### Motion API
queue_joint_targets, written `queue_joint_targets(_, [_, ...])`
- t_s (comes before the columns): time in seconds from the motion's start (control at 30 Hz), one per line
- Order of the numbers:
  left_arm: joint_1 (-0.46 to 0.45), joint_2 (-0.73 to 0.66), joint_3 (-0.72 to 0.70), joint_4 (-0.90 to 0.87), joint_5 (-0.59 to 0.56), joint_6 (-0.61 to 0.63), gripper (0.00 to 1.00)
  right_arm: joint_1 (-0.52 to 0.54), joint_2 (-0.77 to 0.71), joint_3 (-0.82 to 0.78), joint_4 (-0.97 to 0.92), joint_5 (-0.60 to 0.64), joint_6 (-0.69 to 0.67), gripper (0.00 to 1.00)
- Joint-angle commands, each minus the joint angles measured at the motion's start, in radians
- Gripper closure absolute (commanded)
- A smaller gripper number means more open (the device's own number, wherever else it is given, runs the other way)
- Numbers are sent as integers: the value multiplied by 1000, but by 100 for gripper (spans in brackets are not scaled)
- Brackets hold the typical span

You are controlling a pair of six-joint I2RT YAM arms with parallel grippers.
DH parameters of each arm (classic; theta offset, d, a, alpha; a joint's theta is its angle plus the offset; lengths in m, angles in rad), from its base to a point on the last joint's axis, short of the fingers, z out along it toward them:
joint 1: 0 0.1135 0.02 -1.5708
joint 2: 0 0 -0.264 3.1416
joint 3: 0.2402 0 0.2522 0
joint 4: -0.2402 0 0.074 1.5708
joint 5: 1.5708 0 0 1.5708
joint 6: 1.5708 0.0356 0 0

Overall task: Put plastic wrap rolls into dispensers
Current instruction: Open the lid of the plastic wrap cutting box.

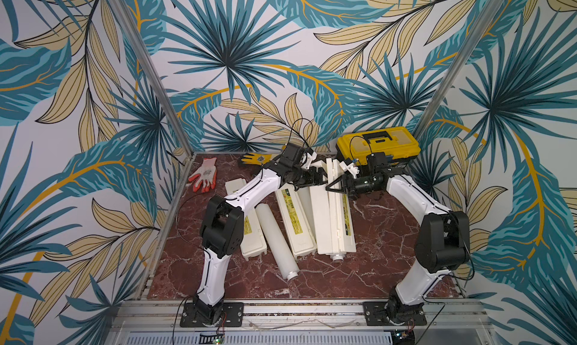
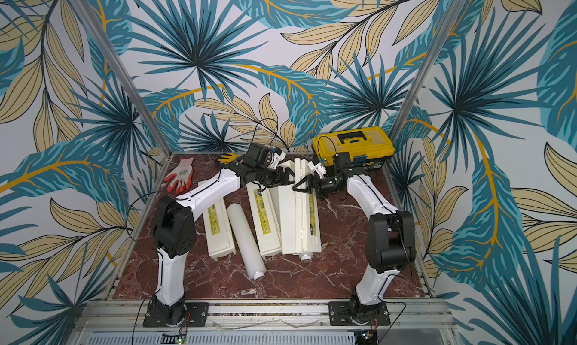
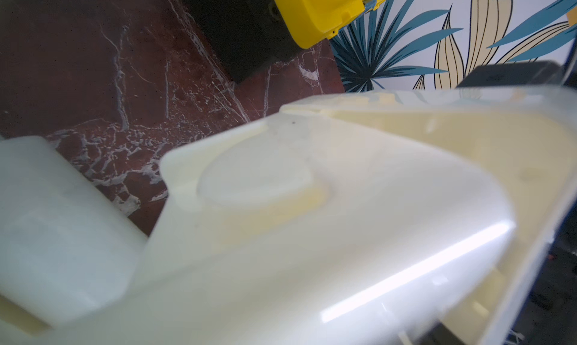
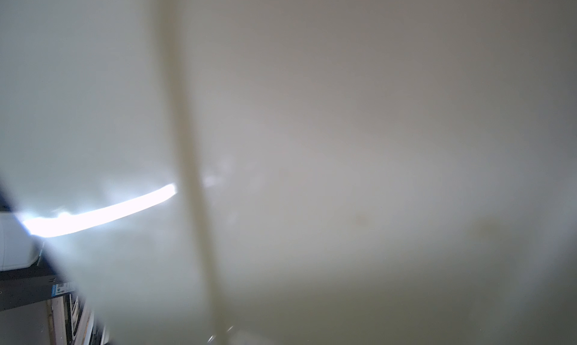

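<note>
Fingers (image 1: 328,188) blk, triangular; dispenser (image 1: 323,215) smooth cream plastic.

Leaf-print wallpaper (image 1: 228,62) on walls; metal corner posts (image 1: 149,69); red tabletop (image 1: 390,234), seemingly marble.

On the red marble surface (image 1: 390,240), a translucent-white plastic wrap roll (image 1: 278,243) lies between the left cream-white plastic dispenser box (image 1: 254,240) and the middle dispenser box (image 1: 296,225) — a yellow-and-black plastic toolbox (image 1: 379,142) stands behind, rightward.

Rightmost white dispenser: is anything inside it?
A roll's white core stub pokes from the near end of the dispenser. The rest of that roll is covered by the white casing and cannot be seen.
</note>
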Motion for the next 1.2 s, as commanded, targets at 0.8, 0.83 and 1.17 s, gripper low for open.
queue_joint_targets(0.8, [58,118,-113,-46,-26,92,49,13,-79,17,-105,107,32,55])
queue_joint_targets(0.83, [60,118,-113,-46,-23,90,49,13,-92,7,-91,110,36,55])
queue_joint_targets(1.17, [70,133,-85,-33,37,86,54,5,-158,-80,-44,152,-3,57])
